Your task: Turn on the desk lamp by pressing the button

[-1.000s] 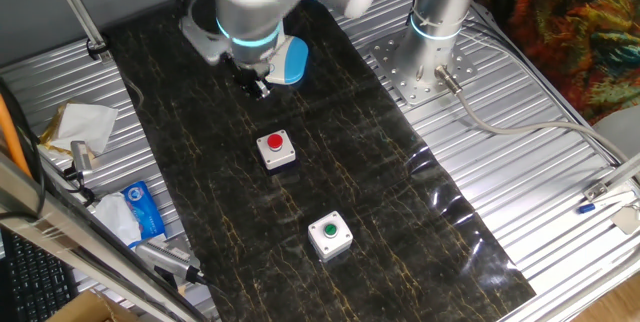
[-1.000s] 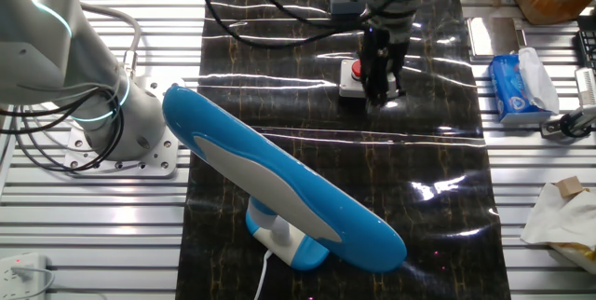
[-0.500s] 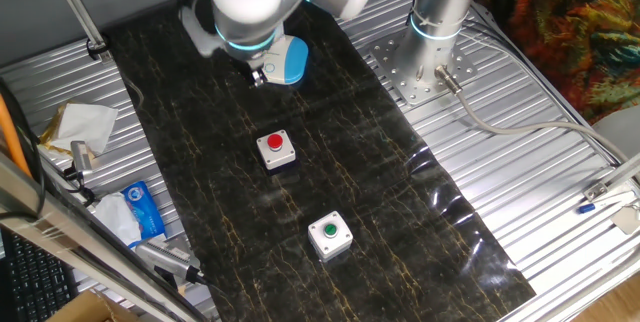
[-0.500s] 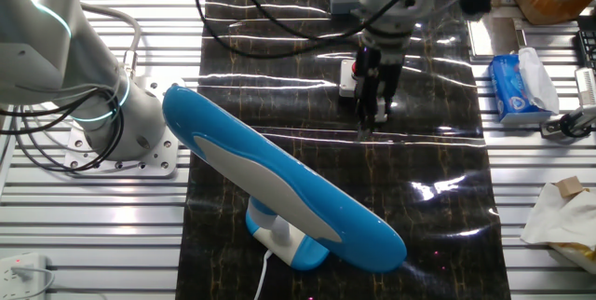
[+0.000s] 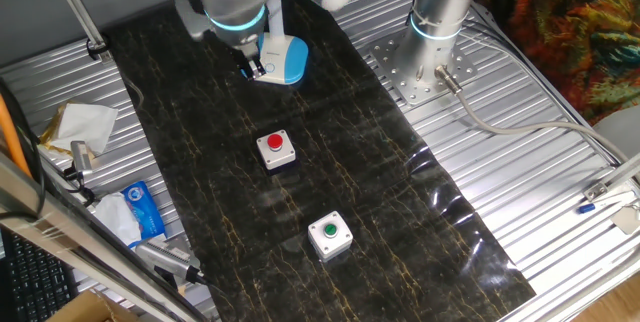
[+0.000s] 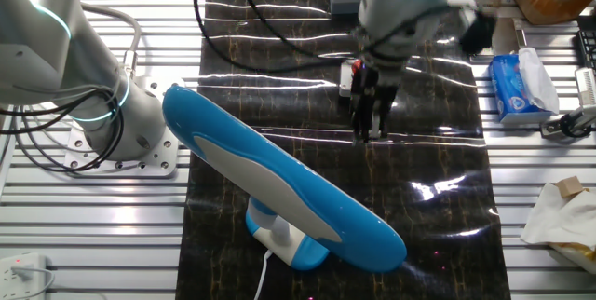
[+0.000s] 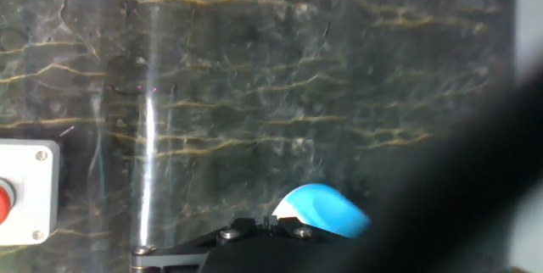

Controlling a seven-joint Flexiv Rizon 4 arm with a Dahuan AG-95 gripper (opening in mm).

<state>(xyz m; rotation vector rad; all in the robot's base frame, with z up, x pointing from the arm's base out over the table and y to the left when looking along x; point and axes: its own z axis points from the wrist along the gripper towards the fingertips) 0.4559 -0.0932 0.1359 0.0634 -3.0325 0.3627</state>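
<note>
The desk lamp [image 5: 291, 59] stands at the far end of the black mat, showing its light-blue base with a white top plate. In the other fixed view its long blue head [image 6: 279, 184] fills the foreground. My gripper [image 5: 254, 70] hangs just left of the base, its tips close to the white plate. The other fixed view shows the gripper [image 6: 368, 130] pointing down over the mat with the fingers together. In the hand view the blue base [image 7: 327, 209] sits just past the gripper [image 7: 265, 224]. The button is too small to make out.
A grey box with a red dome button [image 5: 276, 149] and one with a green dome button [image 5: 329, 235] sit on the mat [image 5: 380, 192] nearer the front. A blue tissue pack [image 5: 143, 212] and crumpled paper [image 5: 85, 122] lie left of the mat. The arm's mounting plate [image 5: 420, 72] is at right.
My gripper has moved away from the red button box toward the lamp base, and now sits right beside the base. The lamp and both boxes have not moved.
</note>
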